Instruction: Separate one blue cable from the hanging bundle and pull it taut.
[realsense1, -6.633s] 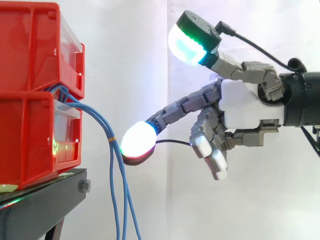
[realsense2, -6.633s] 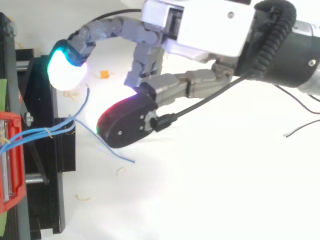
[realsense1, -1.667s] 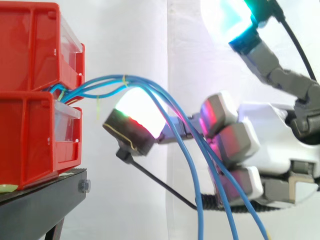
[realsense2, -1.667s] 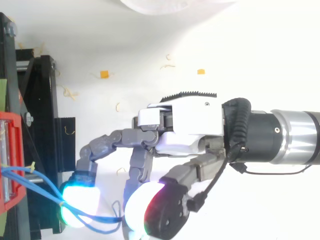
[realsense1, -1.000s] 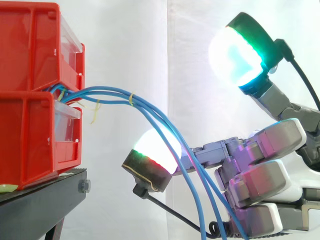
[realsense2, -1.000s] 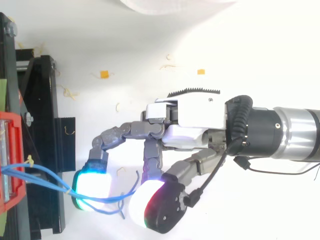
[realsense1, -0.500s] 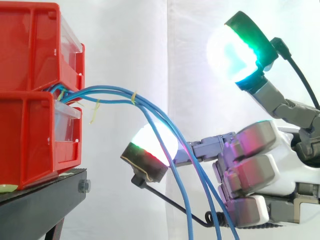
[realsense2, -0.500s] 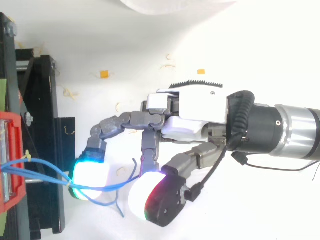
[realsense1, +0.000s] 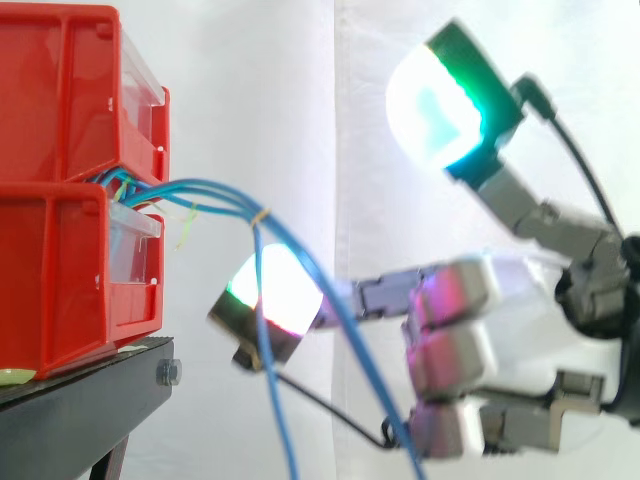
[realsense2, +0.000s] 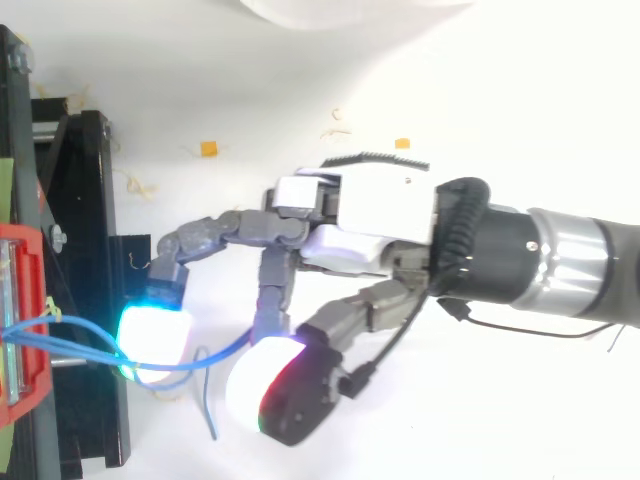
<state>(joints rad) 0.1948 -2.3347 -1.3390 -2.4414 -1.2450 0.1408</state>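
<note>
the hand (realsense2: 375, 205) is spread, not pinching: one long finger reaches toward the red bins (realsense1: 70, 190), its glowing pad (realsense1: 272, 292) sitting under the arch of the blue cable bundle (realsense1: 210, 187), while the thumb pad (realsense1: 432, 100) stands high and well apart from it in the side view. the bundle leaves the gap between the bins, passes a yellow tie (realsense1: 260, 214) and then drops, the strands crossing in front of the reaching finger. from above, one blue strand (realsense2: 215, 357) runs off the bin, wraps past the finger pad and sags between it and the thumb, with a loose end (realsense2: 206, 402) hanging just beside. the step in hand looks like isolating that strand, and it probably goes best if the finger stays hooked behind a single cable below the tie, where the strands part. the thumb would then need to close onto that one strand before any pull away from the bins. pulling with the tie caught on the pad would likely drag the whole bundle.
</note>
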